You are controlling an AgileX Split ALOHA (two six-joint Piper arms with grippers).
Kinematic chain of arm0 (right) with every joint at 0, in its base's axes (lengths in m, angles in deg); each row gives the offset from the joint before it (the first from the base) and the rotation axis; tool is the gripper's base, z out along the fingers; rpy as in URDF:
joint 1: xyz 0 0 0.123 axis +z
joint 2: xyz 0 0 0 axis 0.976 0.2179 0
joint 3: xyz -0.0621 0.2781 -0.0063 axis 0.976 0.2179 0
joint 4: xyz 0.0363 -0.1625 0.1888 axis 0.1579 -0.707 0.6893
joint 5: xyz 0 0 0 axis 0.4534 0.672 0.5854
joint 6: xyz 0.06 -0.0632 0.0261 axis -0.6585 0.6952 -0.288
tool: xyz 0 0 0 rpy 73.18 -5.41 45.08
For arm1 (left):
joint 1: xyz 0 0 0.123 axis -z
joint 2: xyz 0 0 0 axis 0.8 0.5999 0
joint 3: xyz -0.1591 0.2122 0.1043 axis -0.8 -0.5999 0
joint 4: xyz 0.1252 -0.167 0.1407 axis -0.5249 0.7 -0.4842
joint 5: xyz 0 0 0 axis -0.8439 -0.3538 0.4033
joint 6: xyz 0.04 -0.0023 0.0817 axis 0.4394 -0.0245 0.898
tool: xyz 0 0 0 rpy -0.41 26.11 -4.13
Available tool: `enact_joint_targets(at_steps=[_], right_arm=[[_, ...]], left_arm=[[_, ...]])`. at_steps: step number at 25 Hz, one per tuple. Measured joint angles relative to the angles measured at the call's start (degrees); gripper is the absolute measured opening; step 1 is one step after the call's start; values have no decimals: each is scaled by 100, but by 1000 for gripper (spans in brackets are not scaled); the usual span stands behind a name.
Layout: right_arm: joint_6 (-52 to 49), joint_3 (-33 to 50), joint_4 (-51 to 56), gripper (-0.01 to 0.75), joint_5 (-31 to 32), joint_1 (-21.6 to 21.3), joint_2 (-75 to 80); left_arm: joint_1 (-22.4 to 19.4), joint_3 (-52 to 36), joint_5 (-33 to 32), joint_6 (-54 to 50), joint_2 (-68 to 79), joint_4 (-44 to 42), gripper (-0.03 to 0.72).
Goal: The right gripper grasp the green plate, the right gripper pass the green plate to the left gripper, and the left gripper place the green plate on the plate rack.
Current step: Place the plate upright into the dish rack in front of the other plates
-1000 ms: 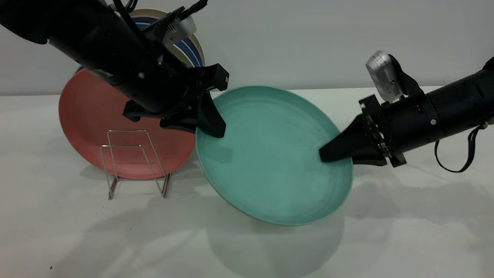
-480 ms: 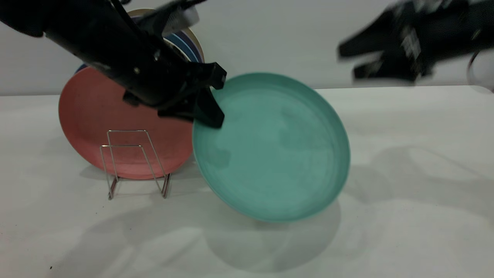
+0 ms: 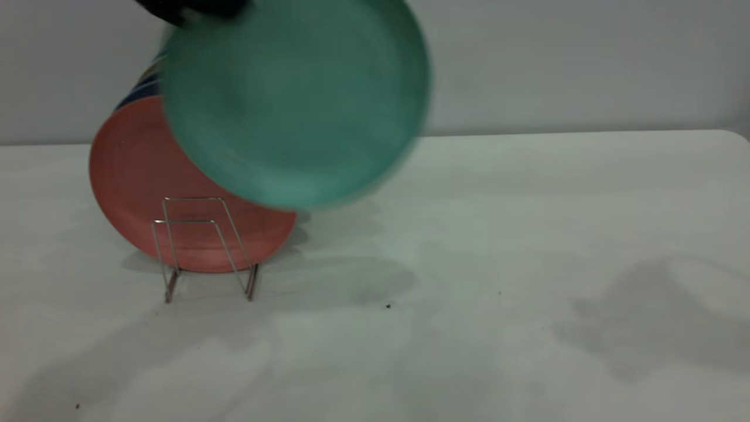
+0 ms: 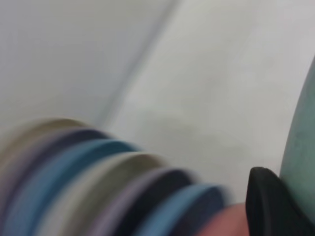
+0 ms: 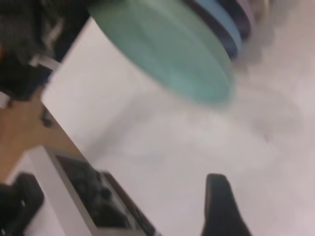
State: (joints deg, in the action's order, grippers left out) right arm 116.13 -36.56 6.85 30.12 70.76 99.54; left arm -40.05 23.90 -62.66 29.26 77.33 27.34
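Observation:
The green plate [image 3: 293, 99] hangs in the air, tilted and blurred, above and right of the plate rack [image 3: 205, 246]. My left gripper [image 3: 187, 7] shows only as a black bit at the plate's upper left rim, at the frame's top edge. In the left wrist view one black finger [image 4: 268, 206] lies against the green plate [image 4: 301, 162], shut on its rim. My right gripper is out of the exterior view. Its wrist view shows a single black finger [image 5: 221, 206] over bare table, far from the green plate [image 5: 167, 49].
A salmon-pink plate [image 3: 135, 176] leans behind the wire rack, with dark blue and cream plates [image 3: 137, 91] stacked behind it; these also show in the left wrist view [image 4: 98, 187]. The white table [image 3: 498, 264] stretches to the right. Equipment [image 5: 93, 191] stands beyond the table edge.
The left gripper has lifted the green plate up and to the left, over the rack. The right gripper let go of the plate, rose and left the exterior view.

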Motion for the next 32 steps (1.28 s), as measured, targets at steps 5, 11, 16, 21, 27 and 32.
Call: enact_joint_targets(at_steps=[5, 11, 16, 21, 27, 32], right_arm=[[-645, 424, -717, 437, 83, -6, -1058], [-1171, 1333, -1233, 428, 147, -6, -2407], [-1857, 2199, -1952, 428, 188, -6, -3558], [-2526, 2829, -2855, 428, 181, -6, -4742], [-3186, 3359, -3624, 428, 175, -6, -5959], [-3386, 3633, -3757, 428, 89, -6, -6630]], left_arm=[[-760, 0, -399, 1453, -484, -38, 47], [-1385, 0, -766, 2558, -565, -336, 47], [-1403, 0, -840, 2558, -565, -972, 47], [-1403, 0, -840, 2558, -471, -1114, 47], [-1403, 0, -840, 2558, -227, -1231, 49], [-1364, 0, -753, 2558, -127, -1243, 49]])
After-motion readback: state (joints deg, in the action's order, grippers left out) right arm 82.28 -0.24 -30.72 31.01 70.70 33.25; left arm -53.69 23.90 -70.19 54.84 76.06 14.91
